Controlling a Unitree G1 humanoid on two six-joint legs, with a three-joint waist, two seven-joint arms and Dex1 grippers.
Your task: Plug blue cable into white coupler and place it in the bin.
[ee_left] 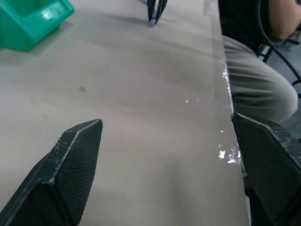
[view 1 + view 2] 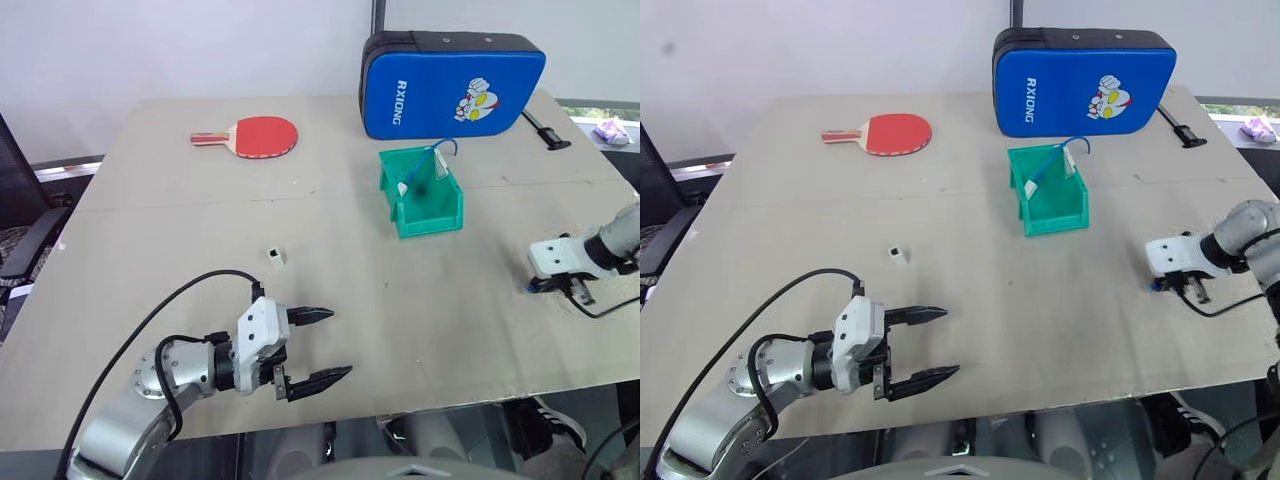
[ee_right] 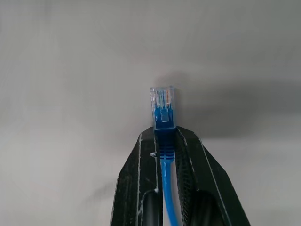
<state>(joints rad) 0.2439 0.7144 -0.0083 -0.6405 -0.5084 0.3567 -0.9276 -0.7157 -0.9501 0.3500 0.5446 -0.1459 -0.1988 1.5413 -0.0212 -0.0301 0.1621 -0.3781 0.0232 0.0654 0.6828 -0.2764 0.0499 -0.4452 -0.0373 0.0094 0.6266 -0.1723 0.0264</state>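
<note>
- The right tool (image 3: 164, 155) is clamped on the blue cable (image 3: 163, 120) just behind its clear plug, low over the desk (image 2: 420, 310).
- The left tool (image 2: 322, 347) stands wide apart, empty.
- The white coupler (image 2: 276, 256) lies on the desk between the left tool and the green bin (image 2: 432, 212).

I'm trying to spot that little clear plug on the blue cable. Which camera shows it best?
The right wrist view: the plug sticks out between the shut fingers of the right gripper, gold contacts visible. In the head views it is just a blue speck at that gripper.
</note>
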